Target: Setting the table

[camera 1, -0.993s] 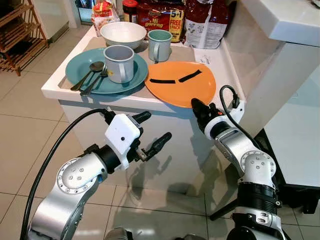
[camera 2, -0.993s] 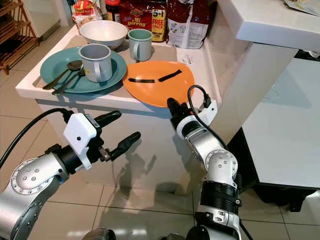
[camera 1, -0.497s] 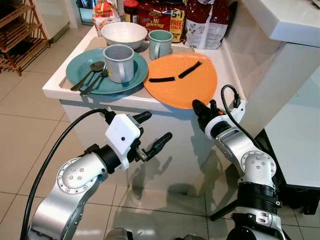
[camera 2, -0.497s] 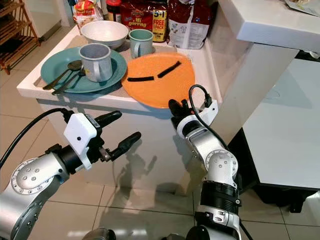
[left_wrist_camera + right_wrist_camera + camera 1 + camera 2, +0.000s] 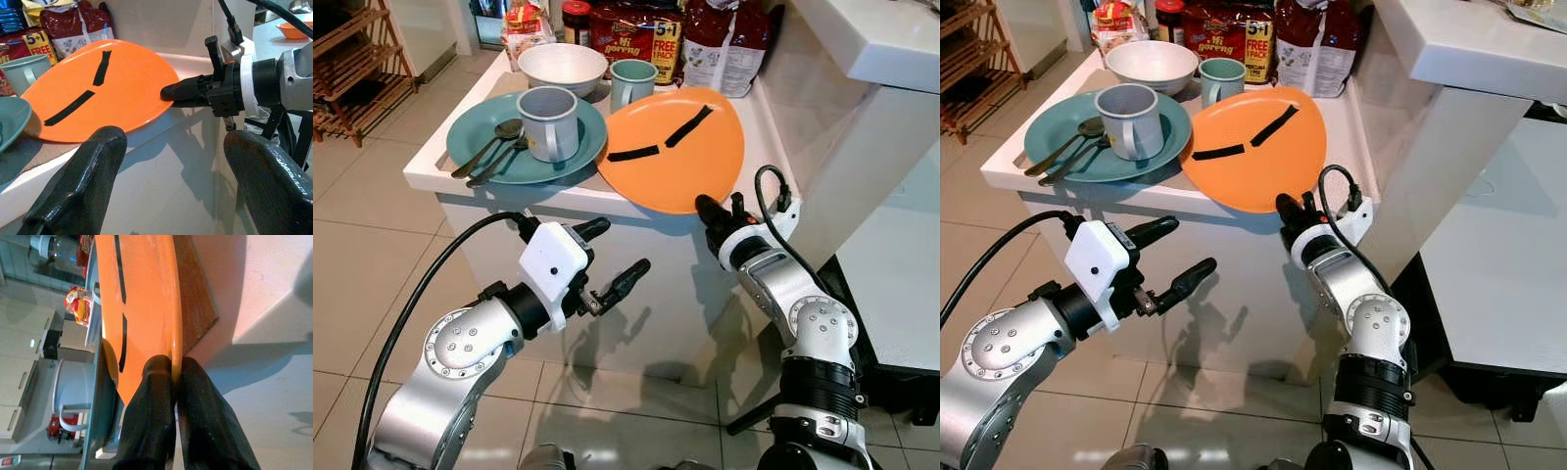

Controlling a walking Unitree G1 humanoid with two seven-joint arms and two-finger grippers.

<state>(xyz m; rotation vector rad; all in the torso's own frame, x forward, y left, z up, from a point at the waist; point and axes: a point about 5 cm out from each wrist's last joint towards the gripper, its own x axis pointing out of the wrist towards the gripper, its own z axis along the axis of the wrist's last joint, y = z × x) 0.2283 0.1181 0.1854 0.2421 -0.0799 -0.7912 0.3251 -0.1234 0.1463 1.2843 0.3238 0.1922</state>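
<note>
We are early in setting the table: all the tableware is bunched together on the white counter, and nothing has been laid out in a place of its own yet.

Our right gripper has its two black fingers pinched shut on the near rim of the round orange plastic plate with two black tape strips. The right wrist view shows one finger above and one below that rim. The plate sits tilted, its near edge overhanging the counter's front at about 5 o'clock from the counter's middle, its far edge raised toward the snack packets at 12 o'clock. We judge it is being picked up, not yet carried off.

At 9 o'clock of the orange plate lies the round teal ceramic plate, bearing a grey metal-look mug and a spoon and fork; the two plates touch or overlap at their edges, we cannot tell which. Behind them stand a white bowl and a pale green mug.

Our left gripper hovers in front of the counter, at about the height of its top, with fingers spread apart and empty.

Left to do, as we judge: carry the orange plate to its spot, then the teal plate, mugs, bowl and cutlery
</note>
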